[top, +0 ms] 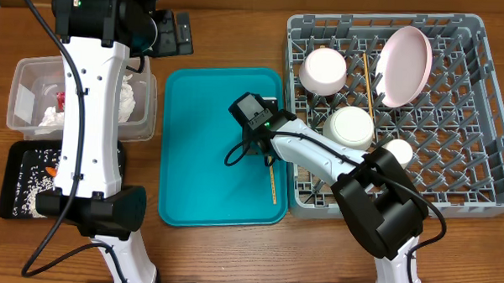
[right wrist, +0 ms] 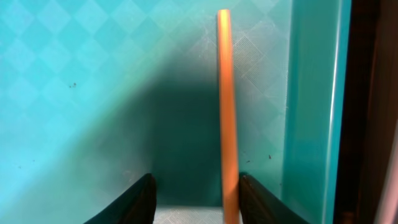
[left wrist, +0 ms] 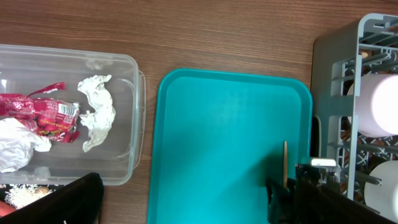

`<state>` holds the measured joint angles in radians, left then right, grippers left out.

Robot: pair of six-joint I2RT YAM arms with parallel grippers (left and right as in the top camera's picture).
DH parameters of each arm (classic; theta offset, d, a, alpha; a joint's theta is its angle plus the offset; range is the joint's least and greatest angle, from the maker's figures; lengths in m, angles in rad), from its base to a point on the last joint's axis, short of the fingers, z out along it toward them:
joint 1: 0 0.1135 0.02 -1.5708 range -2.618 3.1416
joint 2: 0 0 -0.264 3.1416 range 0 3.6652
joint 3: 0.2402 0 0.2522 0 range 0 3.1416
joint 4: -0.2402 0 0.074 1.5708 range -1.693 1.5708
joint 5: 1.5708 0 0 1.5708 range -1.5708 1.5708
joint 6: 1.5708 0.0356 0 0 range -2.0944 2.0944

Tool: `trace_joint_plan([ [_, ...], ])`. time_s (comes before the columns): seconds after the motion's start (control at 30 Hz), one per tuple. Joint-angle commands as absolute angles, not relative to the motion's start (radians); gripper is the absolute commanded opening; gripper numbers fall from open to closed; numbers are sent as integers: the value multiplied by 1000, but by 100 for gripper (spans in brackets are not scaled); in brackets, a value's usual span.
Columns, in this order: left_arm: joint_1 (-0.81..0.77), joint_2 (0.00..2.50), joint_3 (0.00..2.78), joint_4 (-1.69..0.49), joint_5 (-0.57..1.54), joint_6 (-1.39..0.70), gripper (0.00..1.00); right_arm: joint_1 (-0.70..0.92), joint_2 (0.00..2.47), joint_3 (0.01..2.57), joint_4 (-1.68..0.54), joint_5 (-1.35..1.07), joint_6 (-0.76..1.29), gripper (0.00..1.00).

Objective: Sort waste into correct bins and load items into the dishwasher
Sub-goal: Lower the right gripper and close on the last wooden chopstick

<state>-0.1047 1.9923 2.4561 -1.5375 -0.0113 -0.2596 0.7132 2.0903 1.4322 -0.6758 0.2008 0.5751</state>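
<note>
At the far left, the clear tub (left wrist: pixel 118 68) holds the red snack wrapper (left wrist: pixel 37 115) and crumpled white tissues (left wrist: pixel 96 115). Just in front of the tub, the black tray (top: pixel 12 154) carries white rice-like scraps (top: pixel 19 196). The left arm reaches over both bins. Its left gripper (top: pixel 176 31) hangs above bare table beyond the tub, fingers spread wide and holding nothing. The teal tray (top: pixel 202 114) lies in the middle, with one wooden chopstick (right wrist: pixel 225 93) flat on it, close along its right rim. The right gripper (right wrist: pixel 200 196) is low over the far half of that stick. Its fingers (right wrist: pixel 144 199) are parted and straddle it without clamping – the stick runs just beside the right-hand finger, with a clear gap to the other. To the right stands the grey dish rack (top: pixel 486 179), touching the teal tray's edge. It holds two white bowls (top: pixel 323 70) (top: pixel 351 128), a second chopstick (top: pixel 366 78) lying between the pegs, the pale pink plate (top: pixel 406 67) propped on edge, and the small cup (top: pixel 397 151) just beside the nearer bowl.
</note>
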Motion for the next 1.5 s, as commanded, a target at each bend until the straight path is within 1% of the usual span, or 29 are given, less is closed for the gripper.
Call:
trace_joint_plan([
  [0.0,-112,1969,2476,-1536,0,-270,100,711,2104,1425,-670,178,581,42],
  [0.13,-112,1969,2476,-1537,0,-270,100,711,2104,1425,-667,178,581,34],
  [0.2,-112,1969,2476,-1537,0,-270,100,711,2104,1425,-668,178,581,32],
  [0.27,-112,1969,2476,-1537,0,-270,100,711,2104,1425,-668,178,581,32],
  [0.33,-112,1969,2476,-1537,0,-270,100,711,2104,1429,-677,178,580,38],
  [0.4,-112,1969,2476,-1537,0,-270,100,711,2104,1444,-707,174,580,40],
  [0.63,-112,1969,2476,-1537,0,-270,100,711,2104,1530,-874,162,580,40],
  [0.83,-112,1969,2476,-1536,0,-270,100,711,2104,1525,-909,65,577,40],
  [1.07,-112,1969,2476,-1537,0,-270,100,711,2104,1505,-890,61,577,40],
  [1.17,-112,1969,2476,-1537,0,-270,100,711,2104,1498,-881,61,577,39],
  [1.27,-112,1969,2476,-1536,0,-270,100,711,2104,1498,-881,61,577,33],
  [1.47,-112,1969,2476,-1537,0,-270,100,711,2104,1498,-882,65,577,28],
])
